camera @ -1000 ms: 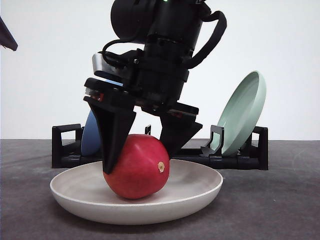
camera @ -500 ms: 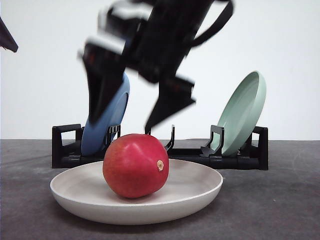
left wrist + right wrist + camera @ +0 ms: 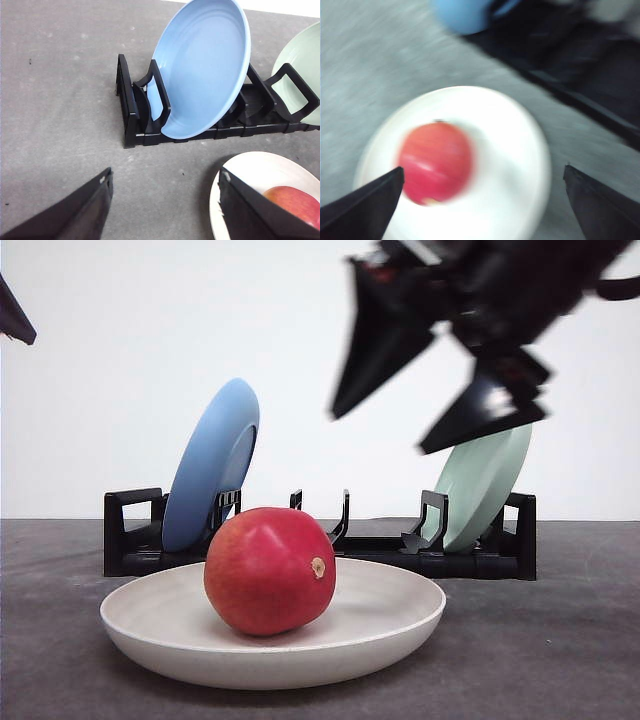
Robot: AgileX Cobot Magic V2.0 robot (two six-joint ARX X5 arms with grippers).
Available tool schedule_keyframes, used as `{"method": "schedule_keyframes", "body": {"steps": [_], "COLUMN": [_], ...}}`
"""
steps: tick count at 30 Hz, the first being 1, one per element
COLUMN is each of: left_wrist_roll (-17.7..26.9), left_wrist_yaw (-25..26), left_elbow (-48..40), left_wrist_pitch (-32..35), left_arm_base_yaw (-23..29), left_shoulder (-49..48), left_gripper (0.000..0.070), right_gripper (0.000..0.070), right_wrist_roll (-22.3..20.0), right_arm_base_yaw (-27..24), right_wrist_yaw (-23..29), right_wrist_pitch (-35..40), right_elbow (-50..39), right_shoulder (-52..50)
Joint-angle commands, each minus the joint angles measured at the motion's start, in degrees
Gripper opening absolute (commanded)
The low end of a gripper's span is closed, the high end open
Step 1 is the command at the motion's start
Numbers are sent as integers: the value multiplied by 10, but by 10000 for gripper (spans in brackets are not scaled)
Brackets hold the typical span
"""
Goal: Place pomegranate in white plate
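The red pomegranate (image 3: 269, 571) rests by itself inside the white plate (image 3: 400, 620) at the front of the table, its tan nub facing right. It also shows on the white plate (image 3: 515, 145) as a blurred red pomegranate (image 3: 436, 162) in the right wrist view, and as a pomegranate (image 3: 297, 202) on the plate (image 3: 260, 167) in the left wrist view. My right gripper (image 3: 395, 425) hangs open and empty high above the plate's right side, blurred. The left gripper (image 3: 165, 200) is open over bare table left of the plate.
A black dish rack (image 3: 130, 535) stands behind the plate. It holds a blue plate (image 3: 212, 462) on the left and a pale green plate (image 3: 485, 485) on the right, both leaning on edge. Grey table surface lies all around.
My right gripper let go of the pomegranate, then rose and swung to the upper right. The fruit stays in the white plate.
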Motion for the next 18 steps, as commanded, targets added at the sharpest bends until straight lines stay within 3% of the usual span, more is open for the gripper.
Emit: {"method": "schedule_keyframes", "body": {"steps": [1, 11, 18], "left_wrist_roll": [-1, 0, -1], "left_wrist_yaw": [1, 1, 1], "left_elbow": [3, 3, 3], "left_wrist_pitch": [5, -8, -20], "left_arm_base_yaw": [-1, -1, -1], "left_shoulder": [3, 3, 3], "left_gripper": [390, 390, 391], "right_gripper": [650, 650, 650], "right_wrist_roll": [2, -5, -10], "right_arm_base_yaw": [-17, -161, -199], "right_wrist_yaw": [-1, -4, 0], "right_wrist_pitch": [-5, -49, -48], "right_elbow": [-16, -107, -123], "right_shoulder": [-22, -166, -185]}}
